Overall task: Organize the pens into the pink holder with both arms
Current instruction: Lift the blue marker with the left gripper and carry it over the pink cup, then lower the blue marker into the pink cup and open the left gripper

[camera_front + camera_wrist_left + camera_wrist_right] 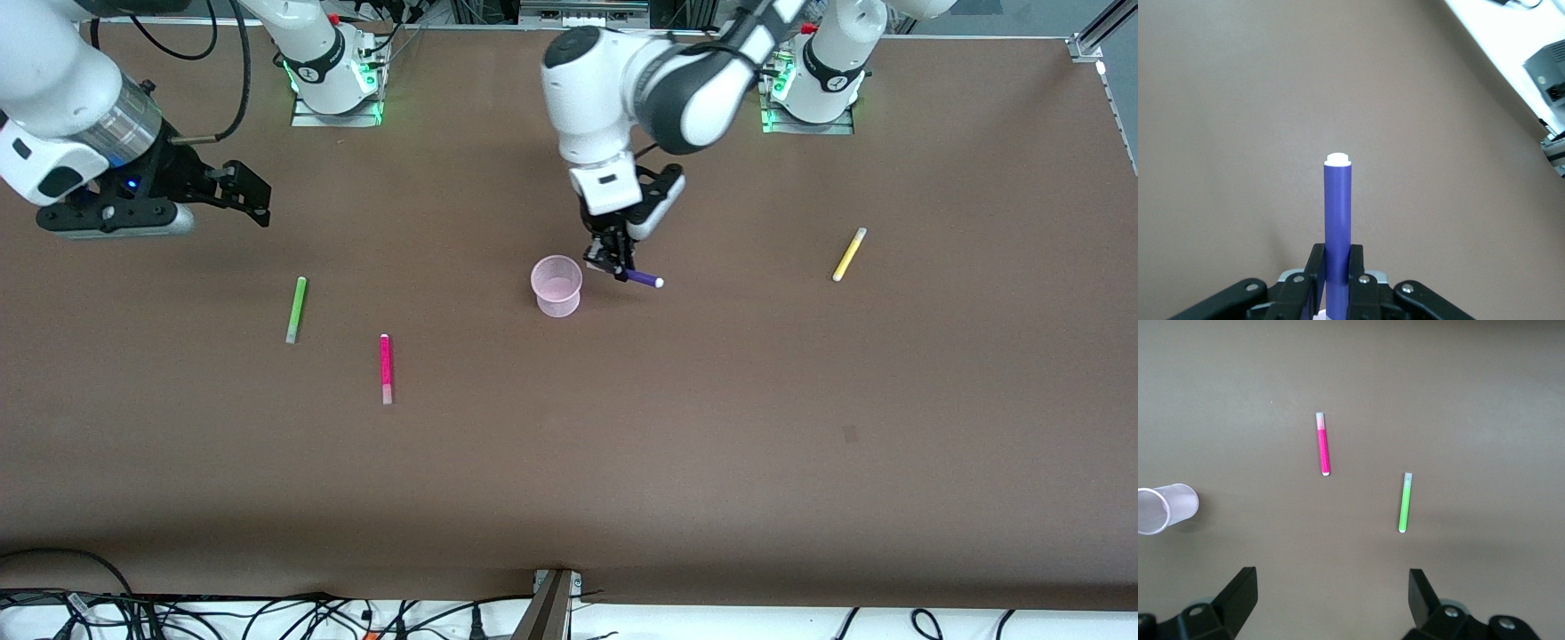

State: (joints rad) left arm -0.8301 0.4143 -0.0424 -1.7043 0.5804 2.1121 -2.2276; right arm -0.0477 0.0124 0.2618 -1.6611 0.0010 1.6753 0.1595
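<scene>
the brown bench (622,462) spreads wide under both arms. the left arm (676,80) reaches from its base down toward the middle of the bench, and the right arm (62,116) waits raised over its own end.

the left gripper (613,258) hangs just beside the pink holder (556,285), toward the left arm's end, its fingers (1315,270) clamped on the purple pen (642,278). the pen is slim, deep violet with a small white tip, and it sticks out sideways from the fingers, tilted slightly down. the right gripper (240,191) hovers over bare bench, its fingers (1238,590) spread well apart around nothing.

the pink holder is a small see-through pale cup, upright near the middle of the bench, wide at the rim and narrower below, with nothing visible inside.

the other pens lie flat on the bench, well apart. the yellow pen (849,254) lies toward the left arm's end. the green pen (296,308) and the magenta pen (386,368) lie toward the right arm's end, the magenta one nearer the front camera and closer to the cup. each has a pale end.
</scene>
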